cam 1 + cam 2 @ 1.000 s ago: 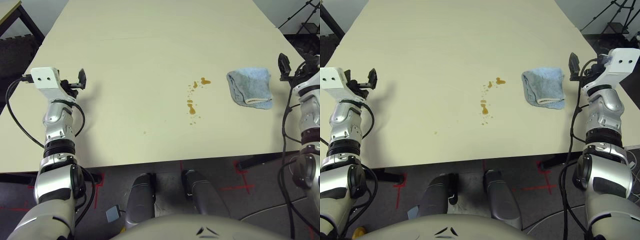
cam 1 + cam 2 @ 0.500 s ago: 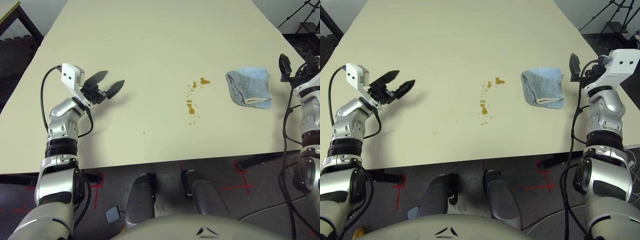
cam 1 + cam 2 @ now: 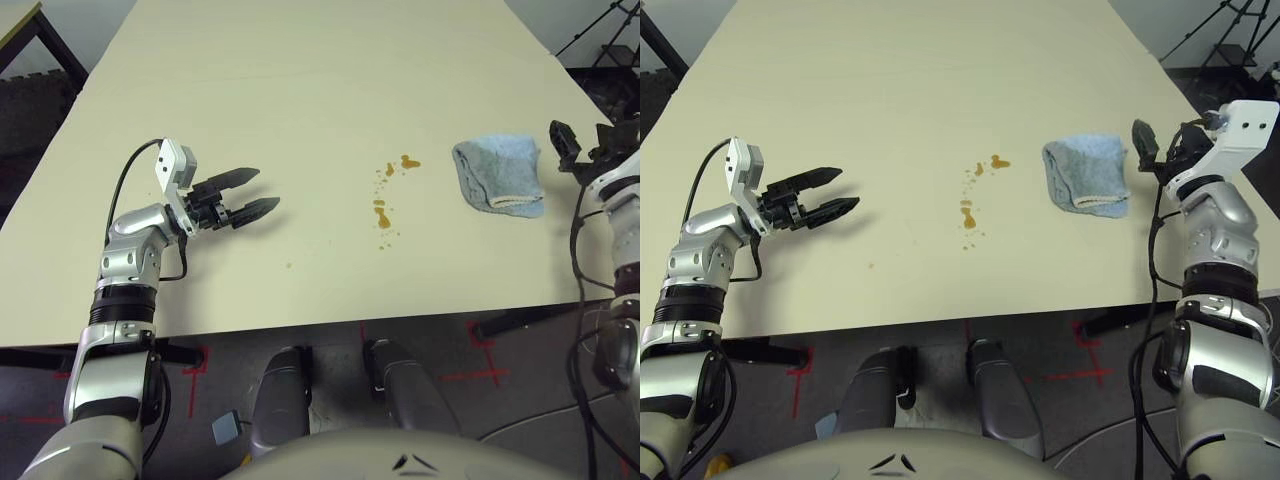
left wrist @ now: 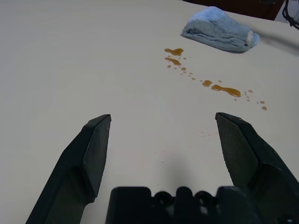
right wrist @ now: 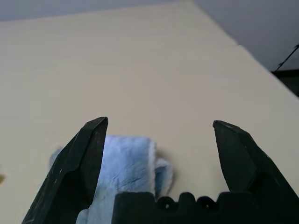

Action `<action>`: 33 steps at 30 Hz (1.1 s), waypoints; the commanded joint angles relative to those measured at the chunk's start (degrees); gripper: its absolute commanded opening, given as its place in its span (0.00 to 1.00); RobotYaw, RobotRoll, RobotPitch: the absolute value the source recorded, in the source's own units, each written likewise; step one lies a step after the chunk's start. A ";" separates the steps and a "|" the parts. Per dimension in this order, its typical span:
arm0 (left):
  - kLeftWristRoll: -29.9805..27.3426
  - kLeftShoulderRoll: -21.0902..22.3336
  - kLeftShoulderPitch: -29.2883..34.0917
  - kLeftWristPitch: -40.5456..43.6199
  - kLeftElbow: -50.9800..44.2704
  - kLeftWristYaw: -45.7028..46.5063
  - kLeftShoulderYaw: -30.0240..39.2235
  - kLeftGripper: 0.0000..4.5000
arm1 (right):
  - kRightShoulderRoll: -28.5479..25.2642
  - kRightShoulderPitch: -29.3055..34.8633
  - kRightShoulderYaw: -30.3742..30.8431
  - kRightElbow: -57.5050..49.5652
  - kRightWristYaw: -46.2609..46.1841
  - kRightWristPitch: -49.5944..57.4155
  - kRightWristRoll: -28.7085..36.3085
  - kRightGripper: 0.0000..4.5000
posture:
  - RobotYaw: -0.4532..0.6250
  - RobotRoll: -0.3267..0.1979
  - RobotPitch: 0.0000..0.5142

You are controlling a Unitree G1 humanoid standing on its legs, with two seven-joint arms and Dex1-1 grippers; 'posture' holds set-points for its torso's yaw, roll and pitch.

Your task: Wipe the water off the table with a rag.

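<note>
- The rag [image 3: 499, 174] lay folded on the table [image 3: 300, 90], near its right edge.
- The water [image 3: 390, 195] sat in small brown drops just left of the rag.
- The right gripper [image 5: 159, 135] was beside the rag, jaws wide apart and empty.
- The left gripper [image 3: 248, 193] was far off, jaws apart too.
- A good grab would go down over the rag's thick middle, then squeeze.

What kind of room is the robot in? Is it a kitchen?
Probably not a kitchen. It looks like a lab or test room: one big bare table, red tape crosses on the dark floor, and a tripod standing beside it.
</note>
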 commanded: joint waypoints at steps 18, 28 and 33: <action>0.97 -0.18 0.99 -0.59 -1.34 0.16 -0.90 1.00 | 0.88 -6.55 9.68 9.35 1.35 14.06 -8.03 1.00 | 0.30 0.62 0.31; 1.09 -0.11 0.90 -0.60 -1.57 0.45 -1.01 1.00 | 3.37 -7.67 10.83 13.85 2.26 11.69 -10.58 1.00 | 0.30 0.62 0.31; 1.22 -0.26 0.51 -0.75 -1.19 0.55 -1.09 1.00 | 4.36 -7.66 11.40 13.53 3.81 11.89 -10.99 0.86 | 0.30 0.62 0.31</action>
